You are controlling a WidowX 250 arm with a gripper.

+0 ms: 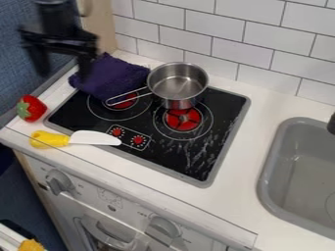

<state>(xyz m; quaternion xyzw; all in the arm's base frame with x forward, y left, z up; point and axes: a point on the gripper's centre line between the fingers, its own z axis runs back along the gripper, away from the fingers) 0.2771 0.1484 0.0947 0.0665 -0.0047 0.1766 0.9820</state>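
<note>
White tiles (216, 46) line the wall behind a toy kitchen table (239, 203) with a grey sink (270, 162) at the right. At the upper left hangs the end effector (63, 73), released, its fingers spread apart, nearest to a dark purple cloth (111, 78). That cloth lies bunched over the rear left corner of the black cooktop (226, 108). Beside it, a metal saucepan (178, 86) stands toward the back, its handle angled over the left burner. A toy strawberry (31, 109) sits at the table's left edge, near a yellow-handled toy knife (91, 138) at the cooktop's front left.
</note>
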